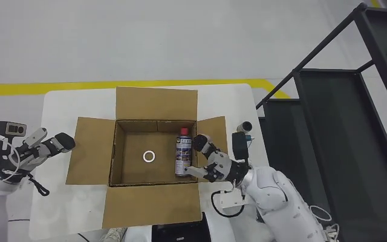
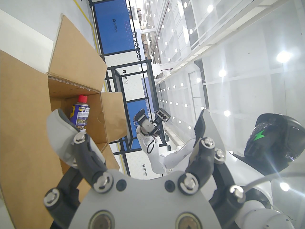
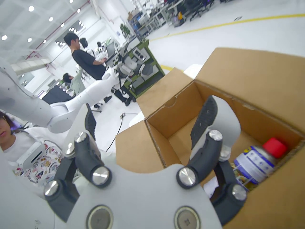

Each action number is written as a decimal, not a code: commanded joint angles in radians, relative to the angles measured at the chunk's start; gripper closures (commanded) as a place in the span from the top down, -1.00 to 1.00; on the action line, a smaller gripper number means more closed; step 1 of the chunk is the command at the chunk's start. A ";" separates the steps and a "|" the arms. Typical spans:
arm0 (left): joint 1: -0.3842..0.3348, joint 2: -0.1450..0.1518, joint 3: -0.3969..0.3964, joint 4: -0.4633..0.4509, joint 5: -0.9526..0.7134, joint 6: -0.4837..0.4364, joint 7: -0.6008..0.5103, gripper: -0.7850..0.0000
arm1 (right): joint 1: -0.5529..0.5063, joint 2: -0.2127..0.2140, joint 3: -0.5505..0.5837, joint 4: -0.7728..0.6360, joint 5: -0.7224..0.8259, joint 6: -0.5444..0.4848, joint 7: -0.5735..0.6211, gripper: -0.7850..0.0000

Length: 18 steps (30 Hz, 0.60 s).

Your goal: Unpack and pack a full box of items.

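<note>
An open cardboard box [image 1: 156, 103] stands in the middle of the white table [image 1: 72, 103], its flaps folded out. Inside it, a blue spray can with a red cap [image 1: 182, 155] lies on its side along the right wall, and a white ring [image 1: 149, 156] lies on the floor of the box. My right gripper [image 1: 197, 158] is open at the box's right wall, just beside the can, holding nothing. In the right wrist view the can [image 3: 259, 163] sits beyond my right gripper [image 3: 150, 110]. My left gripper [image 1: 53, 144] is open and empty, left of the box's left flap. From the left wrist, the can [image 2: 81, 114] shows past my left gripper [image 2: 128, 120].
A small cylinder [image 1: 244, 126] lies on the table right of the box. Black metal steps [image 1: 326, 115] stand beyond the table's right edge. A yellow floor line [image 1: 60, 88] runs behind the table.
</note>
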<state>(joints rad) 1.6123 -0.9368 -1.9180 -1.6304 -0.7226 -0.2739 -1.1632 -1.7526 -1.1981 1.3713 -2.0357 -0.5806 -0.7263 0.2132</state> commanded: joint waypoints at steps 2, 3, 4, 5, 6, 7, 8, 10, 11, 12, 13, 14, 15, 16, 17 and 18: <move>0.000 0.000 0.000 0.000 0.000 0.000 0.000 1.00 | -0.051 0.004 0.086 -0.006 -0.016 -0.010 -0.091 1.00; 0.000 0.000 0.000 0.000 0.000 0.000 0.000 1.00 | -0.065 0.004 0.108 -0.004 -0.030 -0.001 -0.116 1.00; 0.000 0.000 0.000 0.000 0.000 0.000 0.000 1.00 | -0.076 0.005 0.126 0.001 -0.042 0.010 -0.135 1.00; 0.000 0.000 0.000 0.000 0.000 0.000 0.000 1.00 | -0.085 0.005 0.141 0.006 -0.054 0.026 -0.154 1.00; 0.000 0.000 0.000 0.000 0.000 0.000 0.000 1.00 | -0.092 0.004 0.154 0.011 -0.068 0.042 -0.174 1.00; 0.000 0.000 0.000 0.000 0.000 0.000 0.000 1.00 | -0.098 0.004 0.165 0.019 -0.085 0.059 -0.193 1.00; 0.000 0.000 0.000 0.000 0.000 0.000 0.000 1.00 | -0.103 0.003 0.173 0.028 -0.101 0.076 -0.215 1.00; 0.000 0.000 0.000 0.000 0.000 0.000 0.000 1.00 | -0.109 0.001 0.185 0.054 -0.124 0.098 -0.265 1.00; 0.000 0.000 0.000 0.000 0.000 0.000 0.000 1.00 | -0.110 0.000 0.190 0.069 -0.139 0.110 -0.293 1.00; 0.000 0.000 0.000 0.000 0.000 0.000 0.000 1.00 | -0.110 -0.002 0.192 0.084 -0.151 0.116 -0.321 1.00; 0.000 0.000 0.000 0.000 0.000 0.000 0.000 1.00 | -0.109 -0.003 0.194 0.102 -0.165 0.127 -0.346 1.00; 0.000 0.000 0.000 0.000 0.000 0.000 0.000 1.00 | -0.107 -0.004 0.199 0.118 -0.189 0.150 -0.371 1.00; 0.000 0.000 0.000 0.000 0.000 0.000 0.000 1.00 | -0.105 -0.006 0.197 0.135 -0.207 0.169 -0.391 1.00; 0.000 0.000 0.000 0.000 0.000 0.000 0.000 1.00 | -0.099 -0.007 0.196 0.155 -0.220 0.187 -0.410 1.00; 0.000 0.000 0.000 0.000 0.000 0.000 0.000 1.00 | -0.093 -0.009 0.194 0.174 -0.237 0.207 -0.425 1.00; 0.000 0.000 0.000 0.000 0.000 0.000 0.000 1.00 | -0.086 -0.010 0.190 0.189 -0.249 0.227 -0.438 1.00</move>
<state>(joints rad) 1.6123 -0.9368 -1.9180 -1.6304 -0.7226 -0.2739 -1.1632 -1.8443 -1.2074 1.5643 -1.8608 -0.8197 -0.5173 -0.2146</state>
